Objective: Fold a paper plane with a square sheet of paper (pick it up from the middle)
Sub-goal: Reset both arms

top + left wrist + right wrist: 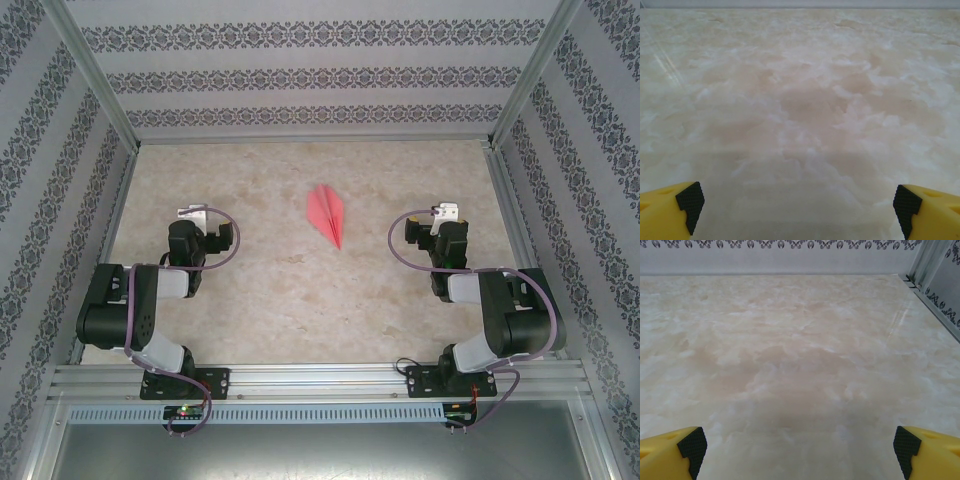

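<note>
You see one salmon-pink paper plane (328, 215) on the marbled beige table (260, 300), nose toward six o'clock. Two grippers flank it, left gripper (797, 204) at nine and right gripper (799, 445) at three, both spread wide and empty. Patterned walls (300, 75) surround the table.

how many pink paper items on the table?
1. The paper plane lies near the middle of the table, point toward the near edge. Nothing seems hidden.
</note>
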`<control>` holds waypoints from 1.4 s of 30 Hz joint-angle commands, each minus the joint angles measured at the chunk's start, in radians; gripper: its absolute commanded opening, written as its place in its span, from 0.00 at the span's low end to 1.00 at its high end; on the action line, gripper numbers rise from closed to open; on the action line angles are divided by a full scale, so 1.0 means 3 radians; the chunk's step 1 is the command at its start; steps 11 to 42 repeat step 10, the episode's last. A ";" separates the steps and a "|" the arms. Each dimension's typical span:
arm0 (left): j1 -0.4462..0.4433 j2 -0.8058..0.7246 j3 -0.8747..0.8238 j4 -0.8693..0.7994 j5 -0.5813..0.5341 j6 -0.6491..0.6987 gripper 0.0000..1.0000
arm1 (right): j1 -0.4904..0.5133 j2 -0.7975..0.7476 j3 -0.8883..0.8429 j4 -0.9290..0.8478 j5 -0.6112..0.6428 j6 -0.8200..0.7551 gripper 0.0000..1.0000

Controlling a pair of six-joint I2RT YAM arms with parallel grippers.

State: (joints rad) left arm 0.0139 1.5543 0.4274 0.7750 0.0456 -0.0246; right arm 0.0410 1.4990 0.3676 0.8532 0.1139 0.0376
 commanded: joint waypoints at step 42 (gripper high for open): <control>-0.0030 0.0028 -0.0009 0.0116 0.0017 0.0090 1.00 | -0.0027 -0.0030 -0.0211 0.0496 -0.0735 -0.0271 0.98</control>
